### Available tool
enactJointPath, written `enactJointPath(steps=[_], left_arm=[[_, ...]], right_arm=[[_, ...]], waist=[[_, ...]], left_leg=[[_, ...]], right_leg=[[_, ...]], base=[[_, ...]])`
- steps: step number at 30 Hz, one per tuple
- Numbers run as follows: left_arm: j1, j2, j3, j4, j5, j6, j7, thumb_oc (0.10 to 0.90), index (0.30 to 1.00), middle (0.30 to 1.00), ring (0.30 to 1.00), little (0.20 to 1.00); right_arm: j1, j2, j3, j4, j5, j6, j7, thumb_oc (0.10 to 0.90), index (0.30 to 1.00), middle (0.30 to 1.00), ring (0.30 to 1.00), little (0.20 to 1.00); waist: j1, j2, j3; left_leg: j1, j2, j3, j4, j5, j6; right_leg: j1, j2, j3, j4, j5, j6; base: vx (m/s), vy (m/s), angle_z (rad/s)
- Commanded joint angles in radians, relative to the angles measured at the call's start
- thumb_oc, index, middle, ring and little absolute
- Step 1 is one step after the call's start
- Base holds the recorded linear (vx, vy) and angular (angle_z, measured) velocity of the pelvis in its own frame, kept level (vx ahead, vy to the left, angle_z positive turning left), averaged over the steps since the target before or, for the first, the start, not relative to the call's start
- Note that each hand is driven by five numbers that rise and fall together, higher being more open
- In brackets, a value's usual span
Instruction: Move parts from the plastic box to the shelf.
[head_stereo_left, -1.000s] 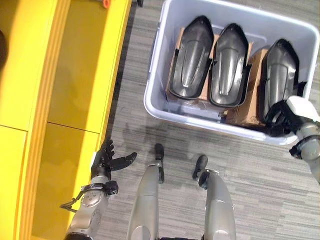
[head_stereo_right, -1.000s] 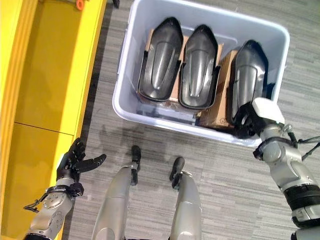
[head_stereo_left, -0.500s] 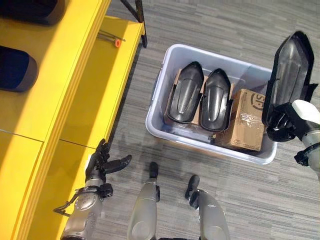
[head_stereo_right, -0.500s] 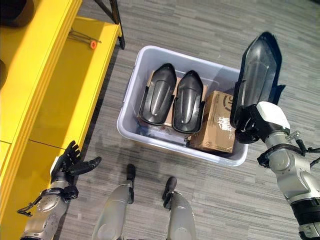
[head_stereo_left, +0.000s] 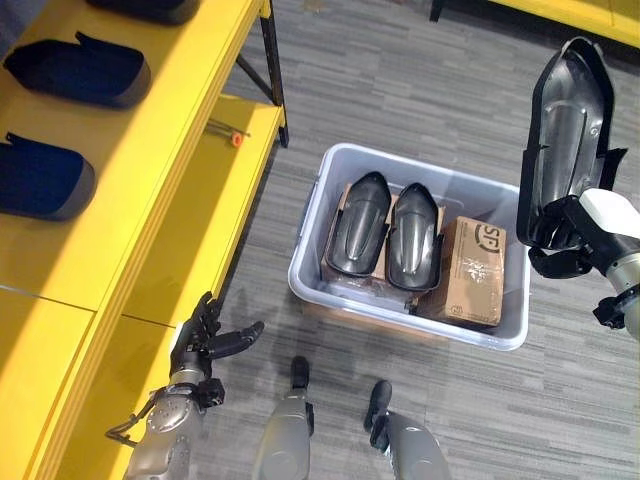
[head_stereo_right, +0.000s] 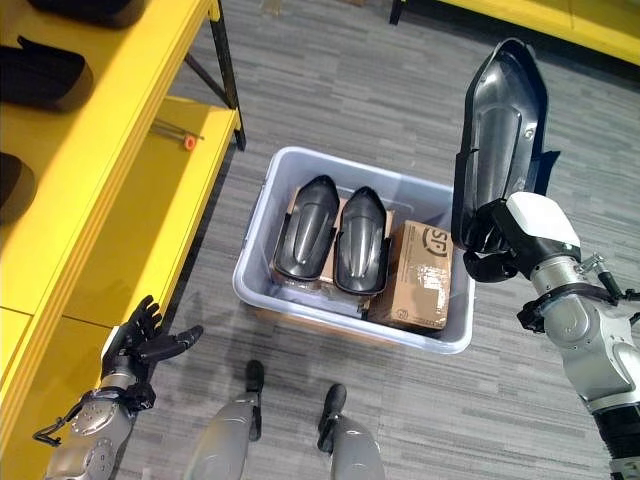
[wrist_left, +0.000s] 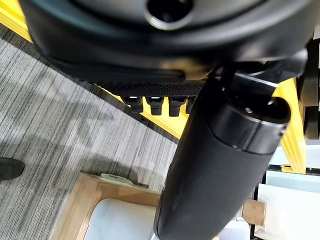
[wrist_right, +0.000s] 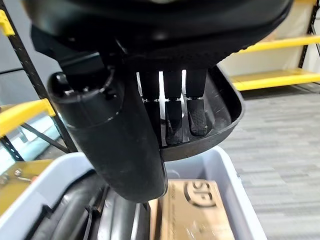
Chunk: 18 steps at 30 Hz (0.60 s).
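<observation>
Right hand (head_stereo_right: 492, 240) clamped on the lower end of a black moulded part (head_stereo_right: 500, 140), held upright above and beside the plastic box (head_stereo_right: 262, 225).

Yellow shelf (head_stereo_left: 175, 130) on the robot's left already carries similar parts; the box holds two more parts (head_stereo_left: 385, 235) and a cardboard carton (head_stereo_left: 468, 272). The held shell appears rigid, light and smooth-skinned, probably slippery; grip its rim edge, fingers inside the hollow. Left hand (head_stereo_left: 205, 340) hangs low beside the shelf, fingers spread, holding nothing.
</observation>
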Motion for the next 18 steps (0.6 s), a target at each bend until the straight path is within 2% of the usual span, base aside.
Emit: enactJointPath(steps=[1,9,16,17,18], left_arm=[[0.025,0.017,-0.002,-0.007,0.026,-0.057,-0.006,0.9,1.0,1.0,1.0,1.0],[0.045,0.0,0.011,-0.005,0.028,-0.058,-0.002,0.9,1.0,1.0,1.0,1.0],[0.046,-0.012,0.012,0.008,0.017,-0.06,-0.001,0.9,1.0,1.0,1.0,1.0],[0.047,-0.015,0.007,0.007,0.008,-0.06,0.003,0.9,1.0,1.0,1.0,1.0],[0.049,-0.017,0.005,0.007,0.004,-0.061,0.004,0.9,1.0,1.0,1.0,1.0]], right_arm=[[-0.121,-0.139,-0.041,-0.01,0.003,-0.026,-0.058,0.4,0.3,0.3,0.3,0.3],[-0.198,-0.181,0.034,-0.006,0.006,-0.028,-0.037,0.4,0.3,0.3,0.3,0.3],[-0.34,-0.204,0.162,0.004,0.009,-0.032,-0.014,0.4,0.3,0.3,0.3,0.3],[-0.414,-0.203,0.23,0.018,0.008,-0.033,-0.011,0.4,0.3,0.3,0.3,0.3],[-0.436,-0.201,0.249,0.019,0.008,-0.032,-0.009,0.4,0.3,0.3,0.3,0.3]], waist=[[0.002,-0.031,-0.148],[0.007,-0.029,-0.188],[0.014,-0.022,-0.215],[0.025,-0.019,-0.217],[0.03,-0.017,-0.217]], left_leg=[[0.028,0.091,-0.031,-0.078,0.037,-0.093],[0.085,0.104,-0.01,-0.125,0.053,-0.101],[0.125,0.13,-0.002,-0.119,0.057,-0.11],[0.129,0.143,-0.006,-0.101,0.056,-0.113],[0.13,0.15,-0.006,-0.092,0.059,-0.114]], right_leg=[[0.078,-0.037,-0.007,-0.052,-0.023,0.092],[0.117,-0.031,0.002,-0.073,-0.021,0.092],[0.148,-0.008,0.006,-0.057,-0.054,0.075],[0.156,0.007,0.012,-0.051,-0.069,0.063],[0.159,0.014,0.014,-0.048,-0.077,0.057]], base=[[0.02,-0.002,-0.06],[0.0,-0.012,-0.05],[-0.01,-0.067,-0.07],[-0.03,-0.116,-0.07],[-0.04,-0.145,-0.13]])
